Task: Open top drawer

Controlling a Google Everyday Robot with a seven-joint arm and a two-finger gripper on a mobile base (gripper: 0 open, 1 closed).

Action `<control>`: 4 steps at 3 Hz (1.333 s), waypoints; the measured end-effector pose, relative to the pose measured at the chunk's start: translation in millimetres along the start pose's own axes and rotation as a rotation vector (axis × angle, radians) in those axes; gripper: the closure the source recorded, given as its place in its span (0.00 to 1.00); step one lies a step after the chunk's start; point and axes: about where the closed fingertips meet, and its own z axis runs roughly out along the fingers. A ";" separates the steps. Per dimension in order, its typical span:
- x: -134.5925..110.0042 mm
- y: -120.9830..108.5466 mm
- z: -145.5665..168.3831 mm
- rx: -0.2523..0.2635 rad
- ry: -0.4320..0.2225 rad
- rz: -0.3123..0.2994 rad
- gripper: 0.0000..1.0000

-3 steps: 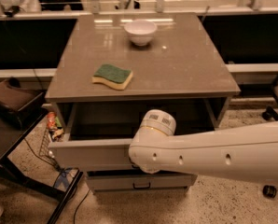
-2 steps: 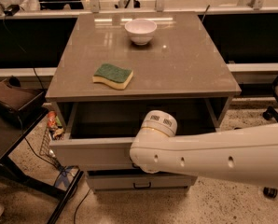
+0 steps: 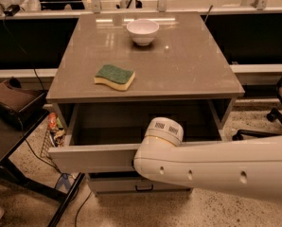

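— What differs from a second ago in the camera view?

— Very little. The top drawer (image 3: 91, 157) stands pulled out as it did then, its grey front perhaps a shade further from the counter (image 3: 188, 65). The white arm (image 3: 226, 167) lies across the lower right as before, and its wrist joint (image 3: 163, 130) (the round cap with the barcode labels) sits slightly further right and lower. The white bowl (image 3: 142, 31) and the green and yellow sponge (image 3: 114, 76) have not shifted on the counter.

— Where is the drawer now?

— Under the counter's front edge, drawn out toward the camera, with its deep plain grey interior open to view from above. Its front is level and juts out past the lower drawer (image 3: 131, 184) beneath it, which is closed and shows a small black handle.

— And the pincer?

— It is hidden. The arm's rounded end covers the middle of the drawer front, and the pincer is somewhere behind it, right at that front. The drawer's own handle is covered too.

— Clenched or released?

— I cannot tell. Only the wrist joint shows, rising just above the front's top edge and over the interior.
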 end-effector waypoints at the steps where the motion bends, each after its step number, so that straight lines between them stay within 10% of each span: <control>1: 6.0 8.0 -9.3 0.014 0.016 0.015 1.00; 4: 25.6 7.9 -61.6 0.067 0.059 0.024 1.00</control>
